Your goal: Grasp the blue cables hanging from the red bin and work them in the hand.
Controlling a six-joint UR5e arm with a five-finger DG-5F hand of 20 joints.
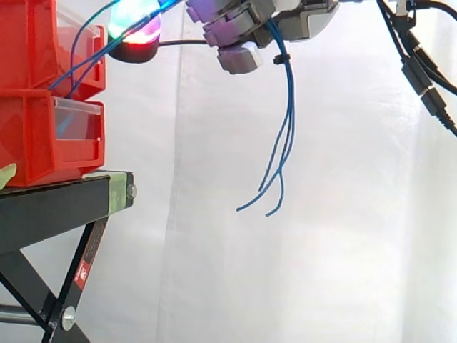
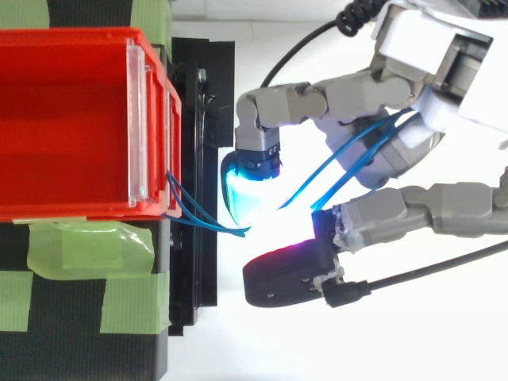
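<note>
Several thin blue cables (image 2: 194, 216) leave the front opening of the lower red bin and run out to my hand (image 2: 421, 151). The hand sits just off the bin's front, fingers curled, with the cables pinched between a cyan-glowing fingertip (image 2: 248, 186) and a dark, red-glowing pad (image 2: 290, 278). In the side view the hand (image 1: 243, 25) is at the top, level with the upper bin (image 1: 36, 43). The cables (image 1: 287, 121) pass through the fingers and hang down freely, their loose ends curling at about the height of the stand.
Two red bins are stacked, the lower one (image 1: 36, 136) resting on the black stand (image 1: 57, 196). Green tape (image 2: 87, 246) covers parts of the stand's top. A white curtain (image 1: 321, 250) hangs behind, with open air below and right of the hand.
</note>
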